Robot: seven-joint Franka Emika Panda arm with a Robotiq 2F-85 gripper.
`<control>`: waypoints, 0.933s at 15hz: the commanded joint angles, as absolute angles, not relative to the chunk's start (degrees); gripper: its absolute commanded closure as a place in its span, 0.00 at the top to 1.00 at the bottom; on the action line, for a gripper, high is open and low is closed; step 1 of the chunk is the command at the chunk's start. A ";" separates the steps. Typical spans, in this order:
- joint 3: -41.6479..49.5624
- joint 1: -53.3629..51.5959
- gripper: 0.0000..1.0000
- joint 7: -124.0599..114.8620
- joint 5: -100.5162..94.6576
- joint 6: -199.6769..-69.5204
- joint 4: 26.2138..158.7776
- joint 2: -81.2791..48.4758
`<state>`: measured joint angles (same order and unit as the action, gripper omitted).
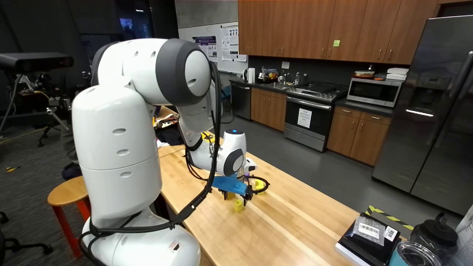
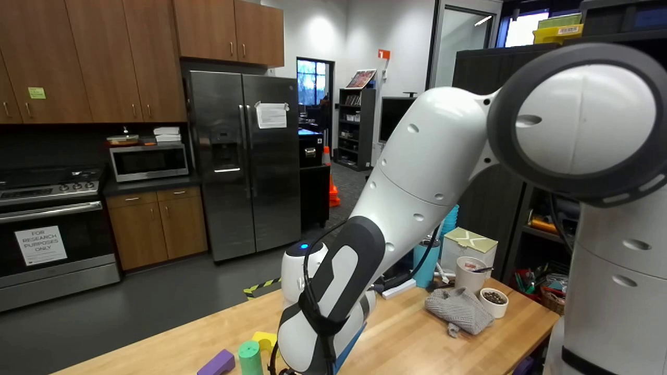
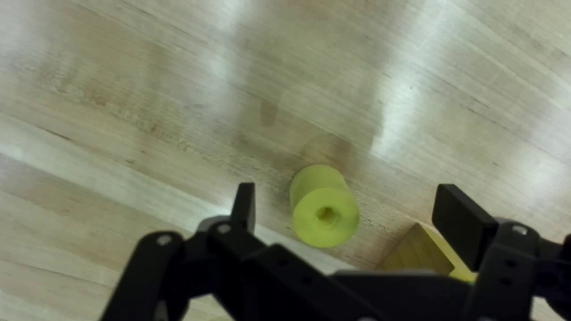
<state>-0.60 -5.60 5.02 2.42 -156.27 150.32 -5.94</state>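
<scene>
One bored yellow cylinder [image 3: 320,198] stands upright, framed left of centre by the wide-spread, empty hand [image 3: 347,195] in wrist view.

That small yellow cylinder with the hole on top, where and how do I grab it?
I'd grip the yellow cylinder by its round side, coming down from above: it stands upright, holed end up, and in the wrist view shows between the jaws of the open tool. It shows nearer one jaw, and a yellow block shows by the other, so probably centre on the cylinder first.
</scene>
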 commanded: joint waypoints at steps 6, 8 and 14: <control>-1.17 -4.54 1.00 3.46 0.59 -157.17 148.01 -8.28; -1.19 -4.49 1.00 3.63 0.74 -157.30 147.55 -8.85; -1.18 -4.37 1.00 3.92 0.92 -157.56 146.35 -10.56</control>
<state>-0.60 -5.59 5.00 2.37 -156.95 147.16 -9.56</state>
